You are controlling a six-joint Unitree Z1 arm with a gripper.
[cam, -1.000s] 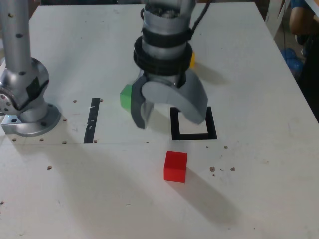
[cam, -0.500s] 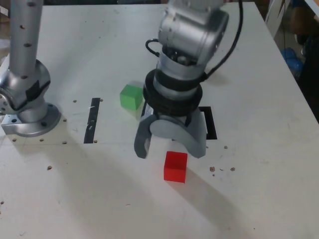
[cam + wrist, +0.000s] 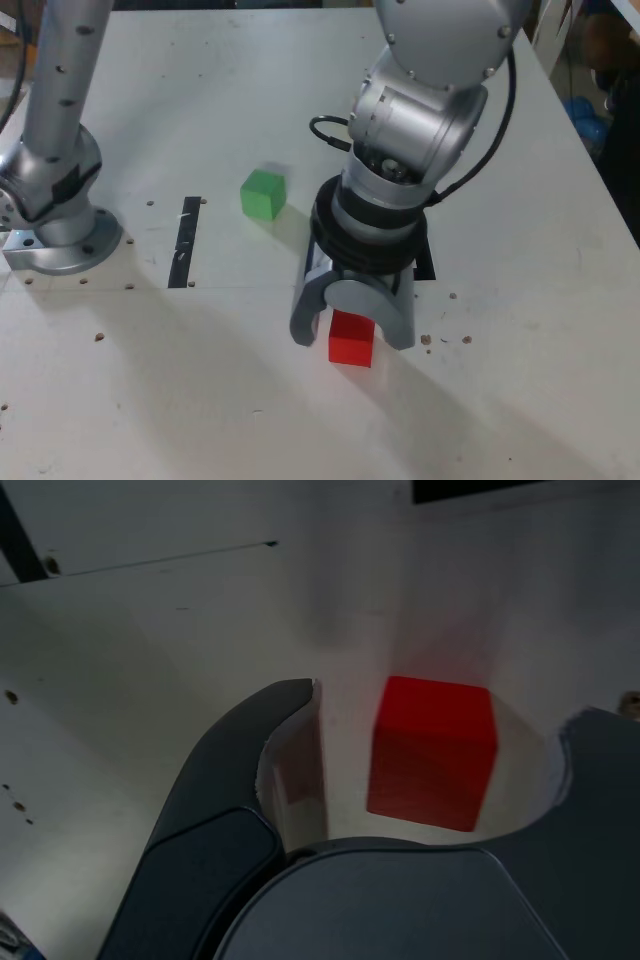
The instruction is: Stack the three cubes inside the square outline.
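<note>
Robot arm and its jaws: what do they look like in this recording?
The arm is silver-grey with rounded, tube-like segments, small dark screw spots and a broad black ring near its end. A thin black cable loops beside it. The base is a round silver flange. The jaws are grey and smoothly curved, looking darker in the wrist view, with paler inner faces.

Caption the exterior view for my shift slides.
End effector open around the red cube, which rests on the table; green cube beyond, standing outside the square outline.
</note>
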